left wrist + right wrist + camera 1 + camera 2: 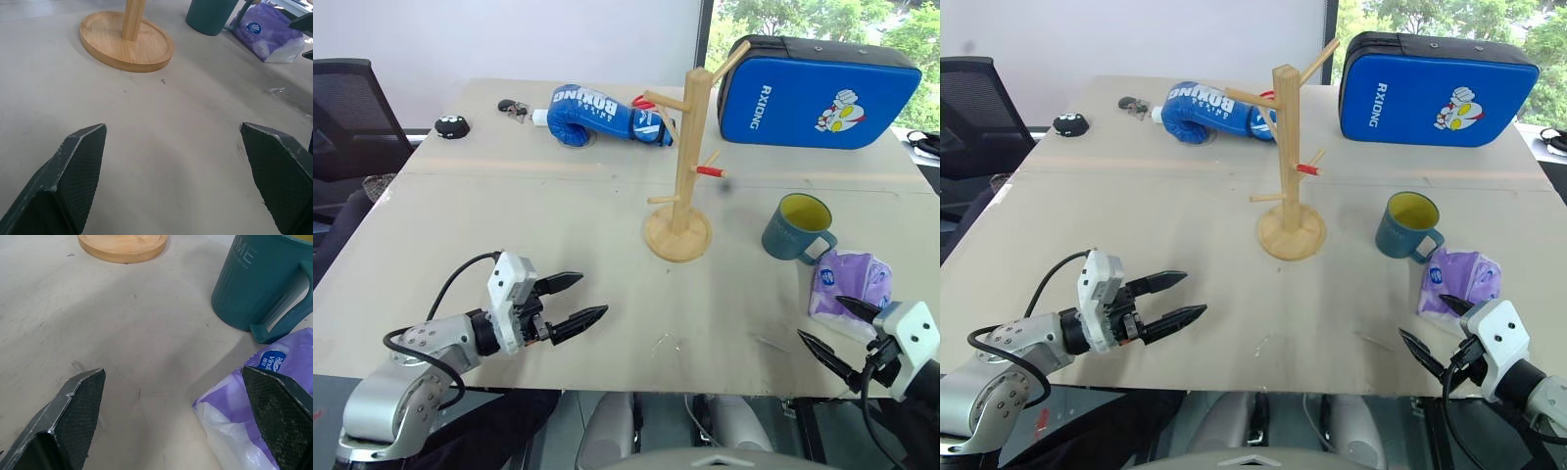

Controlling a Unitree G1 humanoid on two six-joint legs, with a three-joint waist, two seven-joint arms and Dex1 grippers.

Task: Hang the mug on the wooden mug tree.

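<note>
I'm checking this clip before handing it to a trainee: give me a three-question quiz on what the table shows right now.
1. True or false: the mug already hangs on a peg of the wooden mug tree.
2. Which thing lies closest to the right hand? A) blue boxing glove B) purple tissue pack C) blue kick pad
3. Fill in: both hands, the left hand included, have their fingers ____.

Key:
1. False; the mug stands upright on the table, to the right of the tree's base.
2. B
3. open, holding nothing
</note>
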